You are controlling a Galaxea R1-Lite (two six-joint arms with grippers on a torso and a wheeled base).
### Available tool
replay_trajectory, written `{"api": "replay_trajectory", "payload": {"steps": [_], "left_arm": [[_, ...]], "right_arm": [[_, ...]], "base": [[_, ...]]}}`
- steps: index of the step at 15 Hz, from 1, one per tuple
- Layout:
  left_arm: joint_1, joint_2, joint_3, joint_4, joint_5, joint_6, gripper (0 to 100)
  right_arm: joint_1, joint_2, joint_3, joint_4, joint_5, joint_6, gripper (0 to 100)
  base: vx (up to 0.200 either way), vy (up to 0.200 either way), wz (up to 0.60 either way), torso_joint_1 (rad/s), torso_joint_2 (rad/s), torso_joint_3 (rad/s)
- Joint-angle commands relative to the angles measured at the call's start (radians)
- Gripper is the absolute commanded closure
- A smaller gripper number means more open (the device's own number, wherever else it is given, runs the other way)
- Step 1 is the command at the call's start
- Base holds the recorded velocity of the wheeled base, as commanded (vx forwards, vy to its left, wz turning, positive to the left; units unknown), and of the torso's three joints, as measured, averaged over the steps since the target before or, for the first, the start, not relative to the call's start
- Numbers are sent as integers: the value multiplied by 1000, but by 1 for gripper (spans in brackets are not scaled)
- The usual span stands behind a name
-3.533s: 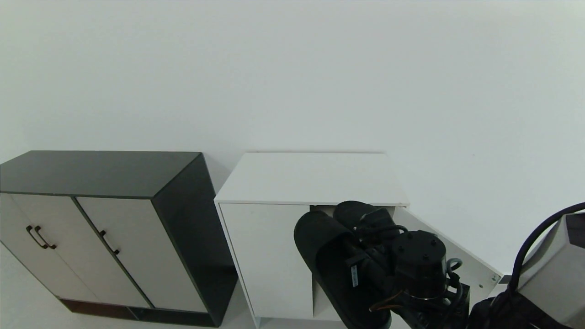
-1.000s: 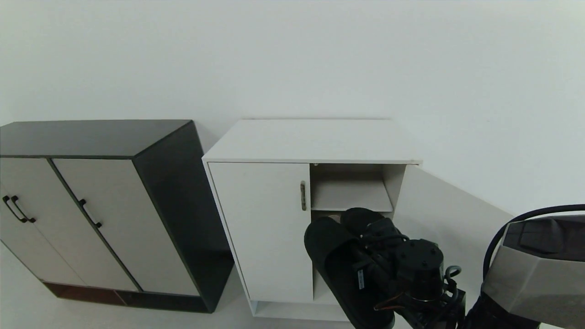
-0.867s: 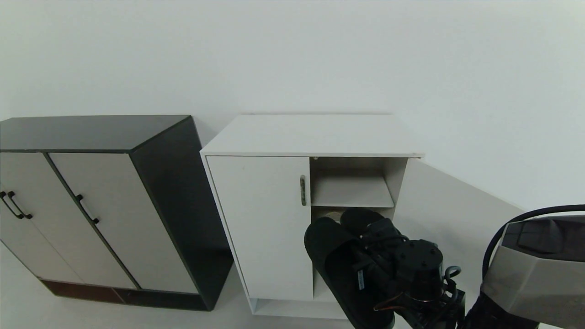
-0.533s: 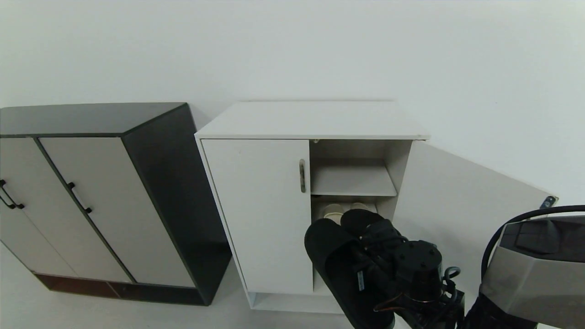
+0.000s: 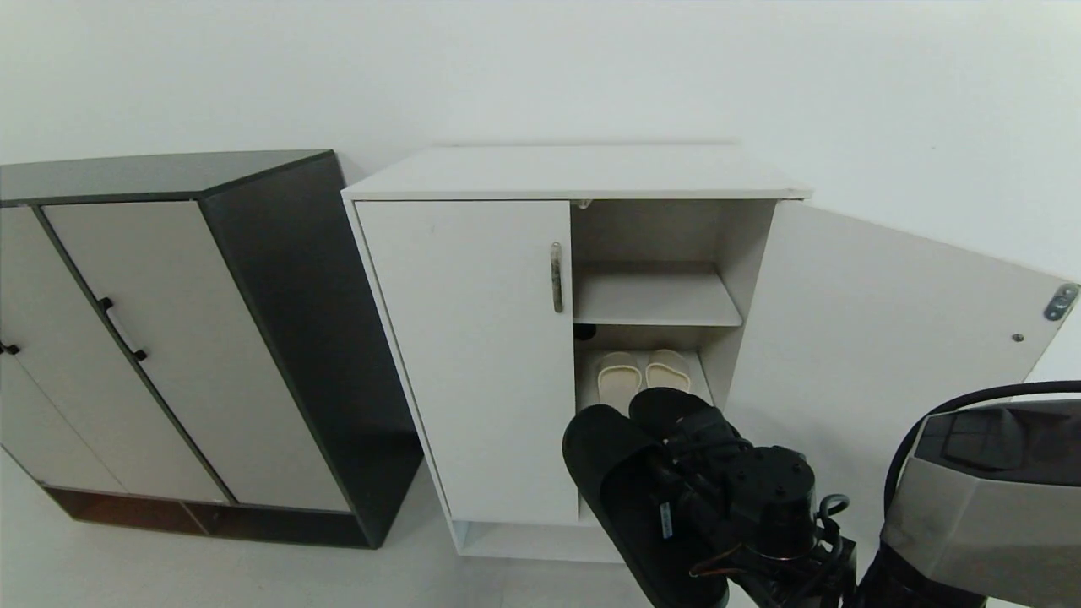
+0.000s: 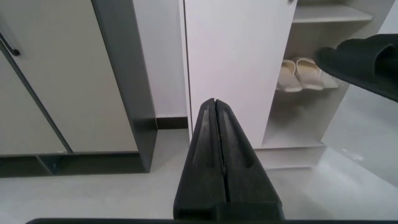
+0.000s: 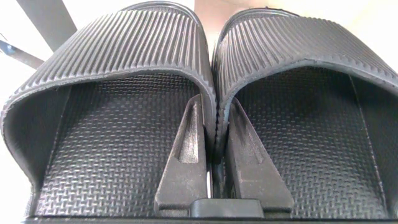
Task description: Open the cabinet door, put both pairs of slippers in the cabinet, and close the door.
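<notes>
The white cabinet [image 5: 574,173] has its right door [image 5: 878,321] swung wide open and its left door [image 5: 473,355] closed. A cream pair of slippers [image 5: 642,376] lies side by side on the lower shelf. In front of the opening, a little below that shelf, my right gripper [image 7: 214,106] is shut on a black pair of slippers [image 5: 625,473], pinching their two inner edges together. The left wrist view shows my left gripper [image 6: 215,109] shut with nothing in it, low before the closed door, with the cream slippers [image 6: 305,73] and a black slipper [image 6: 367,59] beyond.
A dark cabinet with three grey doors [image 5: 279,279] stands close against the white cabinet's left side. The upper shelf [image 5: 650,295] is bare. The open door blocks the right side. Pale floor [image 5: 253,574] lies in front.
The head camera has sunk, so the whole picture shifted. The cabinet's inside and the cream slippers came into view. The right gripper still holds the black slippers in the same pose.
</notes>
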Motion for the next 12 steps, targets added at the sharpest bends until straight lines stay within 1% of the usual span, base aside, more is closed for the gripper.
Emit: {"api": "replay_trajectory", "payload": {"steps": [1, 4, 7, 8, 11, 12], "left_arm": [[1, 0, 0, 0, 0, 0, 100], [0, 0, 0, 0, 0, 0, 100], [0, 0, 0, 0, 0, 0, 100], [0, 0, 0, 0, 0, 0, 100], [0, 0, 0, 0, 0, 0, 100], [0, 0, 0, 0, 0, 0, 100]], "right_arm": [[0, 11, 0, -5, 0, 0, 100], [-8, 13, 0, -5, 2, 0, 100], [-8, 13, 0, -6, 2, 0, 100], [-8, 13, 0, -6, 2, 0, 100], [-6, 34, 1, -16, 0, -16, 100], [-5, 65, 7, -65, 2, -35, 100]], "base": [[0, 0, 0, -105, 461, 349], [0, 0, 0, -79, 444, 359], [0, 0, 0, -32, 435, 401], [0, 0, 0, -17, 266, 261], [0, 0, 0, 4, 95, 85], [0, 0, 0, 0, 0, 0]]}}
